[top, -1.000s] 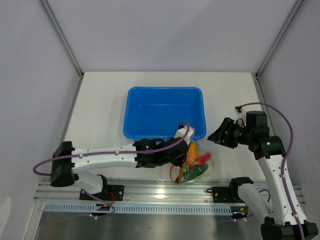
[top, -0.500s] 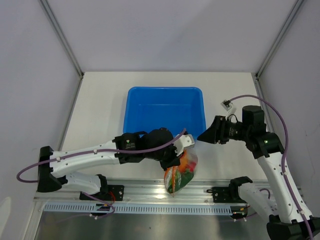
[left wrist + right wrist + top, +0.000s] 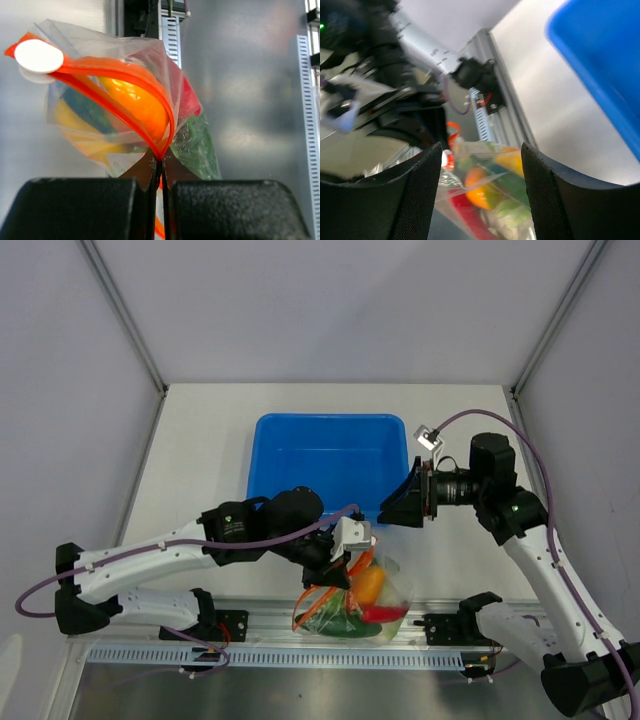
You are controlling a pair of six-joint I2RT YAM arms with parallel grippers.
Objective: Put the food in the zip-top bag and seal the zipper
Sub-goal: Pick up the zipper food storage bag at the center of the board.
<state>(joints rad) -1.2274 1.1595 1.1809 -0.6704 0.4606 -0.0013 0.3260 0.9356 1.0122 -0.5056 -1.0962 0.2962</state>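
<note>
Where the tabletop (image 3: 200, 440) meets the metal rail (image 3: 260, 620) along its near edge, the left gripper (image 3: 161, 182) has its jaws pressed together on the zipper (image 3: 110, 64), pinching the orange-red strip partway along. The zip-top bag (image 3: 395, 590) spreads out from that grip over the near edge, its mouth gaping. Inside it lie an orange fruit (image 3: 368, 583), a red chili (image 3: 380, 613) and a green piece (image 3: 335, 623). Behind it, mid-table, sits the blue tub (image 3: 330, 420). By the tub's near right corner, the right gripper (image 3: 481, 150) hangs with jaws spread, holding nothing, aimed at the bag.
</note>
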